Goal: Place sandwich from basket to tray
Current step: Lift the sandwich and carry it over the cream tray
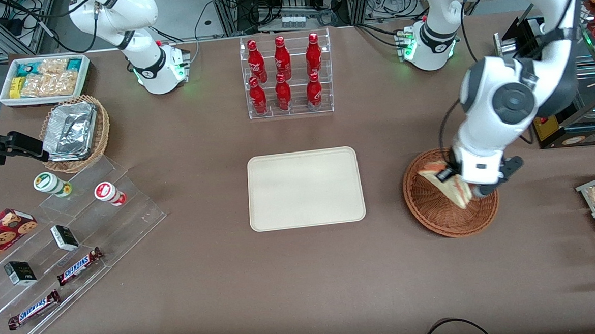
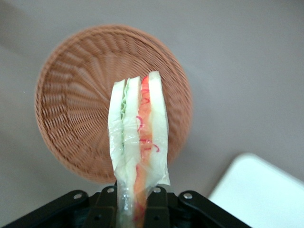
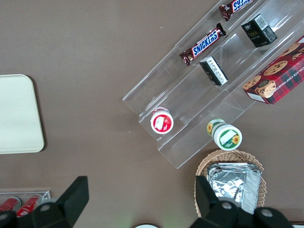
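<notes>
Gripper [image 1: 456,181] holds sandwich [image 1: 448,182] above basket [image 1: 432,206], beside tray [image 1: 306,188]

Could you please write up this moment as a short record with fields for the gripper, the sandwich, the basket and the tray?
gripper: left arm's gripper above the basket, shut on the sandwich
sandwich: sandwich held between the fingers, lifted clear of the basket, red and green filling showing at its edge
basket: reddish-brown wicker basket toward the working arm's end of the table, nothing else visible in it
tray: cream tray mid-table, beside the basket, bare
task stage: sandwich picked up, not yet on the tray
</notes>
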